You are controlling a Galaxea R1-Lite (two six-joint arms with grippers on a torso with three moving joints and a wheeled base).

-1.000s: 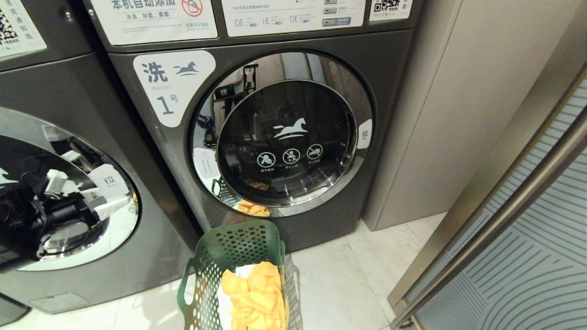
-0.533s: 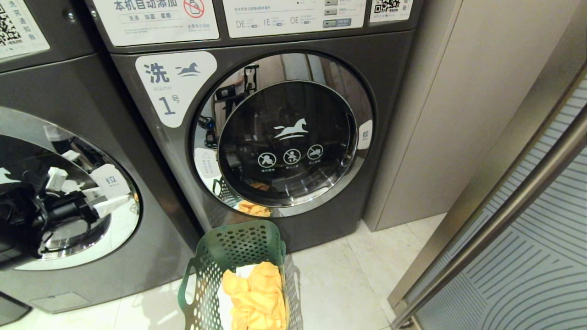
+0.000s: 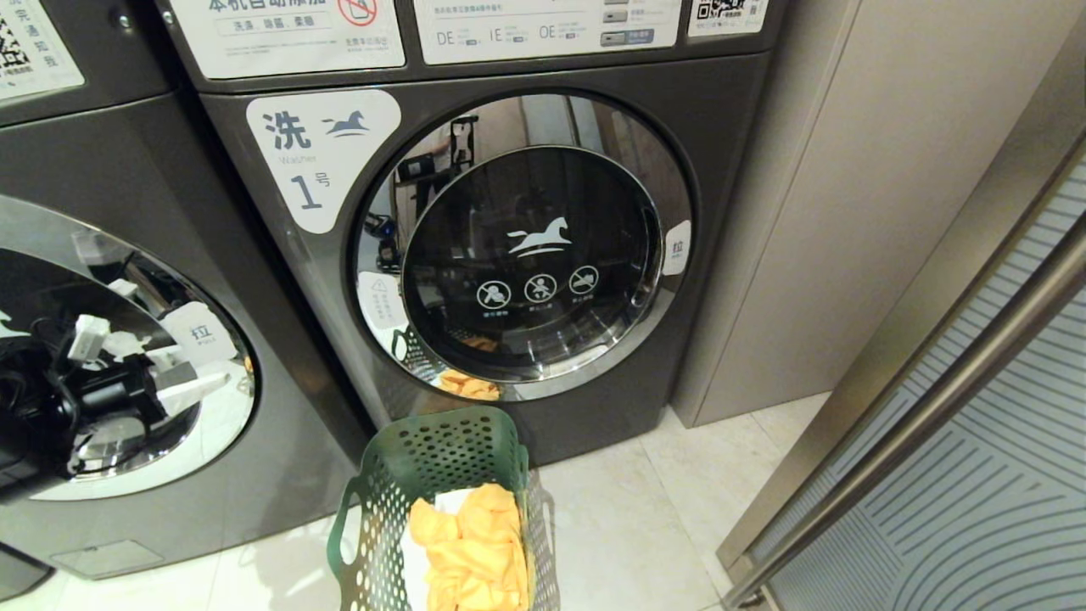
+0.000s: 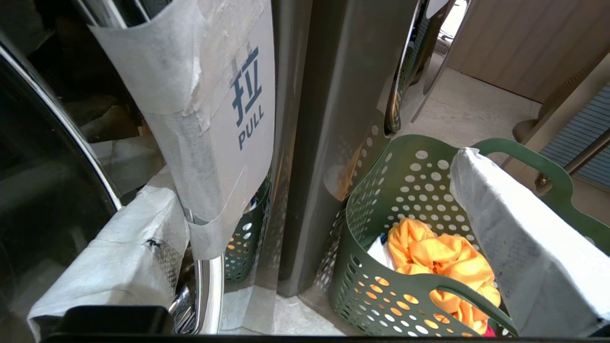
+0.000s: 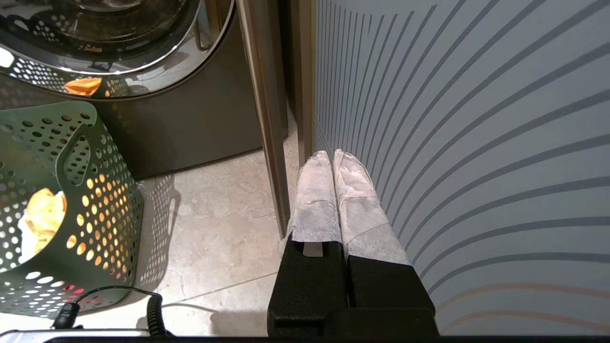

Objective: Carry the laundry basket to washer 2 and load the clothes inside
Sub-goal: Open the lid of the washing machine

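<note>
The dark green laundry basket (image 3: 441,475) (image 4: 395,295) (image 5: 71,200) stands on the floor in front of washer 1. The clothes lie inside it: a mustard-yellow garment (image 3: 471,552) (image 4: 438,252) on top, white cloth (image 4: 379,252) beside it, and a pink-red sliver (image 4: 486,331). At the left edge is the chrome-ringed door (image 3: 221,441) of the neighbouring washer, which I take for washer 2. Its number label is out of view. My left gripper (image 3: 148,373) (image 4: 314,174) is open wide at that door's PULL tab (image 4: 238,109), which sits between the fingers. My right gripper (image 5: 331,155) hangs shut over the floor.
Washer 1 (image 3: 526,263) stands in the middle with its door shut. A beige cabinet panel (image 3: 848,212) is to its right. A striped glass door with a metal bar handle (image 3: 976,365) runs close along my right side. A coiled cable (image 5: 152,309) hangs above the tiles.
My left gripper has rolled slightly at the pull tab. The basket, clothes and washer doors stand as before.
</note>
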